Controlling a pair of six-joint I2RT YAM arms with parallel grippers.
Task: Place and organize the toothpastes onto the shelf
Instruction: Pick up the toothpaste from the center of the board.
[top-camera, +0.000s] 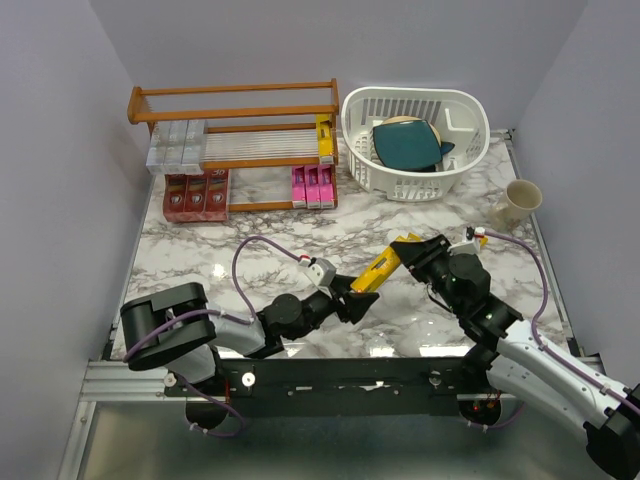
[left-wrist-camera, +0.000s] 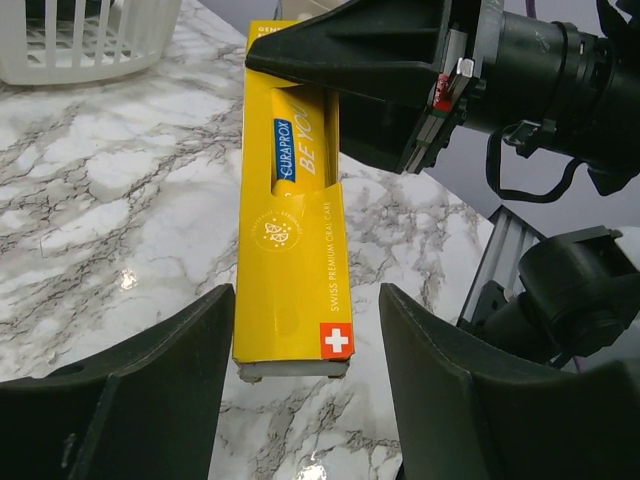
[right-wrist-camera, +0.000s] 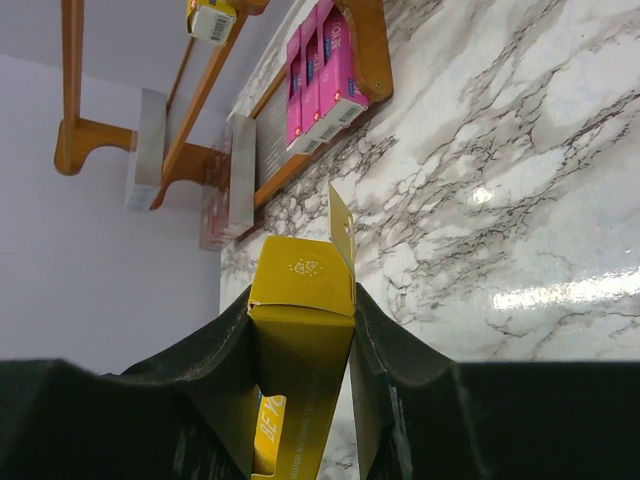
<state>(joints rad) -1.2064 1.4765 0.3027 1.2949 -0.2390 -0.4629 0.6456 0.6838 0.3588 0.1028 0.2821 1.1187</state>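
Observation:
My right gripper (top-camera: 408, 248) is shut on a yellow toothpaste carton (top-camera: 380, 268) and holds it tilted above the marble table, its end flap open (right-wrist-camera: 340, 225). My left gripper (top-camera: 358, 298) is open. The carton's lower end (left-wrist-camera: 295, 260) lies between its jaws with a gap on each side. The wooden shelf (top-camera: 235, 100) stands at the back left. It holds silver cartons (top-camera: 178, 143) and one yellow carton (top-camera: 325, 138) on the upper tier. Red cartons (top-camera: 195, 193) and pink cartons (top-camera: 313, 186) are on the lower tier.
A white slotted basket (top-camera: 470, 110) with a teal object inside stands at the back right. A cream cup (top-camera: 517, 203) stands by the right edge. The shelf's middle slats (top-camera: 255, 148) are bare.

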